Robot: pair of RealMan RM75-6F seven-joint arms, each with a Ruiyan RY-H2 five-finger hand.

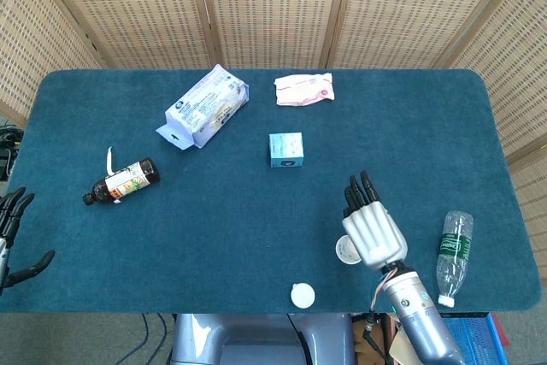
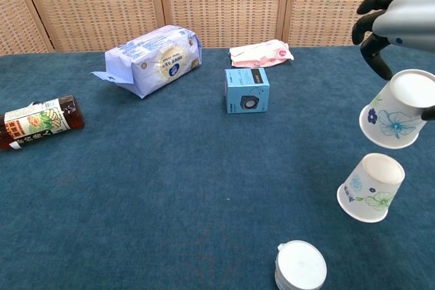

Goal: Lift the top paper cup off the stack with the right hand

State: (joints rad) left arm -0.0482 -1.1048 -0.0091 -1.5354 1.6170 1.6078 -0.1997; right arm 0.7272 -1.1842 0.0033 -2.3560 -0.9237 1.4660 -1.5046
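In the chest view my right hand [image 2: 399,13] grips a flower-printed paper cup [image 2: 396,111], tilted and held clear in the air. Below it a second paper cup [image 2: 371,187] stands upside down on the blue cloth, apart from the held one. From the head view my right hand [image 1: 373,230] covers most of this; only a white cup rim [image 1: 346,250] shows at its left side. My left hand [image 1: 12,230] hangs at the table's left edge, fingers apart, holding nothing.
A white lidded tub stands near the front edge. A small blue box [image 2: 247,90], a white-blue bag [image 2: 155,58], a pink packet [image 2: 261,53] and a brown bottle [image 2: 37,121] lie further off. A water bottle [image 1: 450,256] lies right of my right hand.
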